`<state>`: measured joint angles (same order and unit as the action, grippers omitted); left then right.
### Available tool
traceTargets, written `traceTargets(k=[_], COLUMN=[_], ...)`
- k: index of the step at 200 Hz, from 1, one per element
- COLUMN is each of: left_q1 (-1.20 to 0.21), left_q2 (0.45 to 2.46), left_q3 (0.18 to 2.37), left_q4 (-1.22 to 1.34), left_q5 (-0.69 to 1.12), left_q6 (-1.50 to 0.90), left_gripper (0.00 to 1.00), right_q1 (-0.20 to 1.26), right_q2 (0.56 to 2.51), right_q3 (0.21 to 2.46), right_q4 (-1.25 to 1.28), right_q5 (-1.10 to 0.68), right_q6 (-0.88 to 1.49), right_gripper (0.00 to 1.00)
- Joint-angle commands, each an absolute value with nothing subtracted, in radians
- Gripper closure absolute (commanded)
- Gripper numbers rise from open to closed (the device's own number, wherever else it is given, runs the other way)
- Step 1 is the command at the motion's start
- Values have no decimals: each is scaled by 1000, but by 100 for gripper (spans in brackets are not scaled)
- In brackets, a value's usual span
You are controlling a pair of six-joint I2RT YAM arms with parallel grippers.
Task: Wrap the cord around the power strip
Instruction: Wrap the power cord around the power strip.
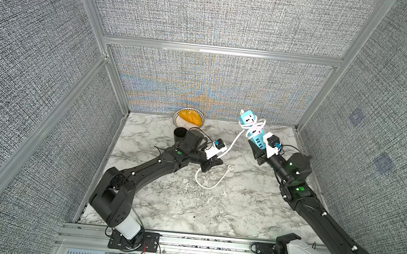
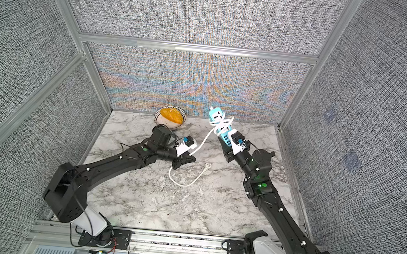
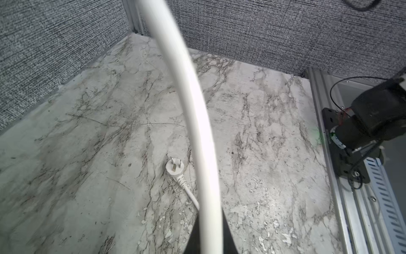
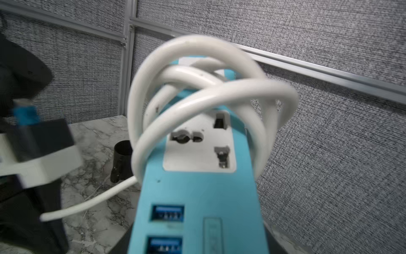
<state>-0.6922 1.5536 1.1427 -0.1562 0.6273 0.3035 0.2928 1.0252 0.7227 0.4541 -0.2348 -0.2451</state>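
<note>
While the right gripper [image 1: 260, 149] is clamped on the lower, USB-port end of the small light-blue rectangular plastic power strip [image 1: 251, 129], the strip stands tilted up off the grey-veined white marble tabletop [image 1: 189, 207], near the back wall on the robot's right. The thick white flexible cord [image 1: 232, 142] is looped loosely around its middle. From there the cord slopes down to the left gripper [image 1: 215, 163], whose black fingers are closed on it. Below them it drops into a slack curve on the marble, ending in the small round white plug [image 1: 230, 167], which lies between the two arms. A white patterned bowl [image 1: 176, 120] with something orange inside sits against the back wall, and a black cylindrical cup [image 1: 179, 135] stands just in front of it. Both top views show the same layout, with the strip [image 2: 222, 127] raised in the right gripper [image 2: 226, 145] and the cord [image 2: 203, 140] running to the left gripper [image 2: 187, 159]. In the left wrist view the cord [image 3: 197, 132] rises, large and blurred, from between the two dark fingertips [image 3: 191, 237], which pinch it with no gap to either side. Beyond them the plug [image 3: 174, 168] lies prongs-up on the marble. In the right wrist view the strip [image 4: 197, 193] fills the lower centre, showing a white socket face and blue USB ports. Several turns of cord [image 4: 208, 88] circle it loosely above that socket, standing off the casing rather than lying tight. One strand trails down toward the blurred left arm, with the black cup [image 4: 123, 162] on the table behind.
</note>
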Motion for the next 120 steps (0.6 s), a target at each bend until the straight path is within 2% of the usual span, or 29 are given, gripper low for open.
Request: traceTargets(k=[1,59,84,120], left_q1=[-747,-828,-835,-841], left_q2=[1492,1403,1462,1595], left_q3=[1190,1409,1580,1832], left_q4=[-338,-628,-774,-964], left_q5=[567,477,431,366], left_q6=[404,600,729,857], left_gripper=[100,100,100,100], right_q1=[279,270,287,324], right_q2=[1058,1189,1205,1187], right_q3=[749,891,893,881], right_q4=[417,191,122,69], right_q5=[-60,-44,-90,-44], right_q6=[-200,-230,-294,-329], right_gripper=[100,100,100,100])
